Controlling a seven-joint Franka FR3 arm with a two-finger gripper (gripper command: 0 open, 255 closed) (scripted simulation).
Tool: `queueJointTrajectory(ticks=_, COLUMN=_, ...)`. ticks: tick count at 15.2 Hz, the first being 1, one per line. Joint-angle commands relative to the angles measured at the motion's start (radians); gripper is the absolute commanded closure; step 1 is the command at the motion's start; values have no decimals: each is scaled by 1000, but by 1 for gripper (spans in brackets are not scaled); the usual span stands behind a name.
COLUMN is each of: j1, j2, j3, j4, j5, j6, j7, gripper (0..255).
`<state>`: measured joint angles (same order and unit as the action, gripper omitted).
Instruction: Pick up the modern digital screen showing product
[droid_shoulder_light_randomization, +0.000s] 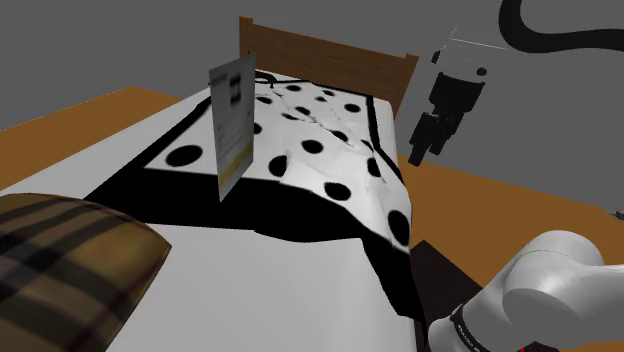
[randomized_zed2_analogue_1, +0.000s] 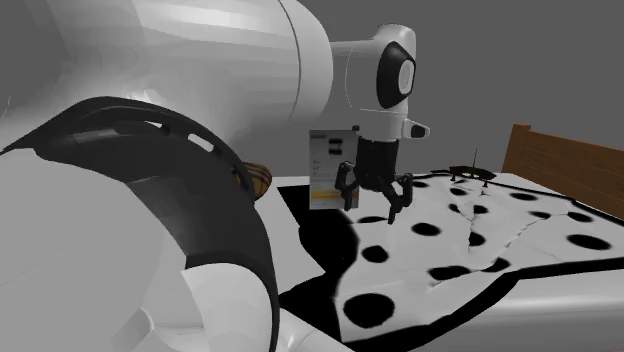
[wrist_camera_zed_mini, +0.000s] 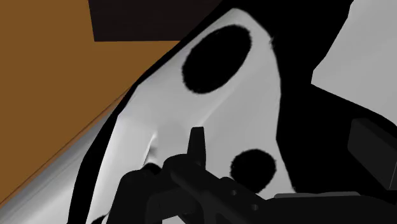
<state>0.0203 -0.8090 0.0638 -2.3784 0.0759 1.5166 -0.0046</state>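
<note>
We see the gripper (randomized_zed2_analogue_1: 372, 208) hanging in the air with its fingers spread and nothing between them. In the shoulder view it (droid_shoulder_light_randomization: 425, 150) sits over the bed's side edge, where the spotted blanket (droid_shoulder_light_randomization: 320, 150) drops toward the brown floor (droid_shoulder_light_randomization: 520, 215). The wrist view looks down on that same blanket border (wrist_camera_zed_mini: 229, 108) and floor (wrist_camera_zed_mini: 51, 83). Open air surrounds the gripper on all sides.

The screen (droid_shoulder_light_randomization: 232, 125) stands upright across the blanket toward the shoulder view's left, well apart from the gripper. It is a thin pale panel (randomized_zed2_analogue_1: 325, 165), and we cannot tell whether its lower edge touches the blanket. The wooden headboard (droid_shoulder_light_randomization: 330, 55) closes the far end, and a plaid pillow (droid_shoulder_light_randomization: 60, 260) lies at the near end.
</note>
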Motion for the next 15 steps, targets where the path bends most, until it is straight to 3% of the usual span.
queueJointTrajectory(ticks=1, j1=0, j2=0, j3=0, j4=0, j5=0, j6=0, j7=0, gripper=0)
queueJointTrajectory(ticks=9, j1=-46, j2=-34, j3=316, j4=12, j5=10, j6=251, j7=382, gripper=0)
queueJointTrajectory(ticks=15, j1=-177, j2=15, j3=592, j4=109, j5=-72, j6=389, j7=687, gripper=0)
